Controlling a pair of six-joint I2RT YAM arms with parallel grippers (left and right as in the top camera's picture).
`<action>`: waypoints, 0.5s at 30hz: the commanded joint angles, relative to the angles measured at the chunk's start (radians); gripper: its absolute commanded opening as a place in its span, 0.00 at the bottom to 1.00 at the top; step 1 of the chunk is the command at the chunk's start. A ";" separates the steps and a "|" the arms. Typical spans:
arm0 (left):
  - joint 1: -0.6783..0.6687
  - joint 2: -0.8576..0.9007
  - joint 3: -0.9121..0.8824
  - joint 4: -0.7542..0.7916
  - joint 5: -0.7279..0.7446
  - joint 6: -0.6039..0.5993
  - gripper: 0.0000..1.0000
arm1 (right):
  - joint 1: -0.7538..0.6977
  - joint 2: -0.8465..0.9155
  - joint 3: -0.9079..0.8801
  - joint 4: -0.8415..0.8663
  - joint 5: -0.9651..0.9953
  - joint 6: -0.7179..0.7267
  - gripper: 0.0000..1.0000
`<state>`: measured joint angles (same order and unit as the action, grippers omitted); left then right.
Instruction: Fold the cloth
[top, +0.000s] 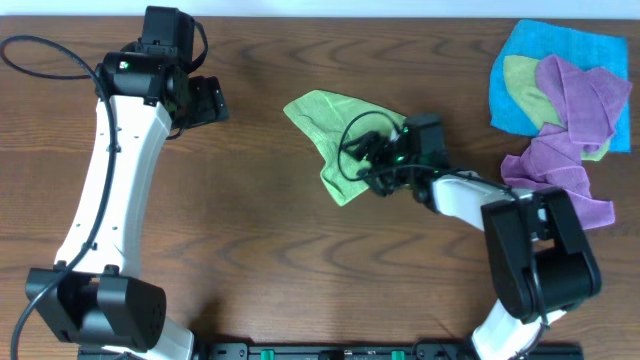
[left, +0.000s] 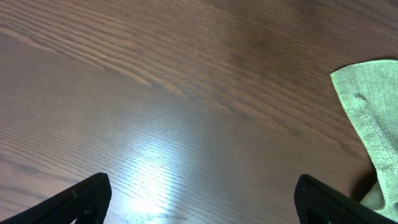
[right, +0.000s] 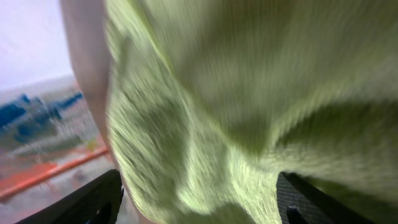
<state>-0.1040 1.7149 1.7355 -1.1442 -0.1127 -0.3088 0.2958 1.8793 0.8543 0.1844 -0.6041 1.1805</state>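
The bright lime-green cloth (top: 322, 115) lies crumpled and partly bunched at the table's middle. My right gripper (top: 366, 160) is down on its right side, hiding that part. In the right wrist view the cloth (right: 236, 93) fills most of the frame, blurred, and bulges between the wide-apart fingers of the right gripper (right: 199, 208), which are open. My left gripper (top: 212, 100) is open and empty above bare table to the cloth's left. In the left wrist view the cloth's corner (left: 373, 106) shows at the right edge, beyond the open left fingers (left: 208, 202). No tag shows.
A pile of other cloths lies at the far right: a blue one (top: 575, 45), a duller yellow-green one (top: 525, 85) and a purple one (top: 565, 160). Brown wooden tabletop (top: 250, 230) surrounds the cloth.
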 joint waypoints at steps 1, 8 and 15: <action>-0.001 0.004 -0.005 -0.004 -0.018 0.018 0.95 | 0.062 0.004 -0.006 -0.045 -0.036 0.019 0.86; -0.001 0.004 -0.005 -0.007 -0.022 0.034 0.95 | 0.138 -0.027 -0.006 -0.073 -0.054 0.020 0.99; -0.001 0.004 -0.005 -0.003 -0.022 0.044 0.95 | 0.145 -0.200 -0.006 -0.158 0.115 0.011 0.99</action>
<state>-0.1047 1.7149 1.7355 -1.1469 -0.1131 -0.2829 0.4366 1.7836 0.8528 0.0570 -0.6064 1.1919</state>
